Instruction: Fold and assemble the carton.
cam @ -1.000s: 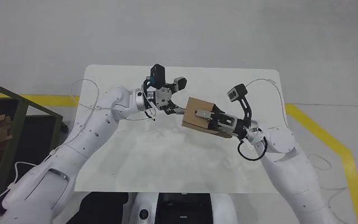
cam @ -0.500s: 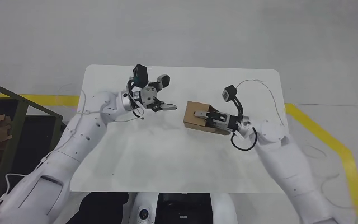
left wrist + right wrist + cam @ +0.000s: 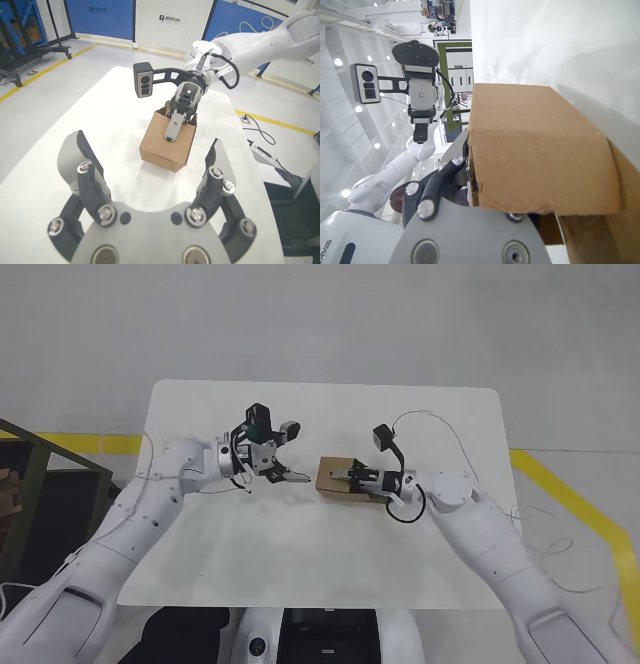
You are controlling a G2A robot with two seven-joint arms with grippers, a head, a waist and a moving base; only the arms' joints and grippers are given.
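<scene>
Carton, top view: the carton [image 3: 328, 479] was seen lying on its side near the middle of the table [image 3: 200, 554], its long axis set across the table, from one gripper toward the other.
Left gripper, top view: the left gripper [image 3: 294, 452] was held just off the carton's closed end, jaws spread, nothing touched.
Right gripper, top view: the right gripper [image 3: 352, 473] was set at the opposite end, one finger laid along the upper wall.
Carton, left wrist view: the closed end of the carton [image 3: 160, 150] was turned to the camera, and the open end with its flaps was pointed at the right gripper [image 3: 175, 122].
Jaws, left wrist view: the left gripper [image 3: 147, 140] was shown wide apart and empty.
Carton, right wrist view: the torn edge of the carton [image 3: 540, 170] was seen close up at the open end.
Grip, right wrist view: the upper wall was pinched by the right gripper [image 3: 467, 152].
Far arm, right wrist view: the left gripper [image 3: 418, 93] was seen spread.
</scene>
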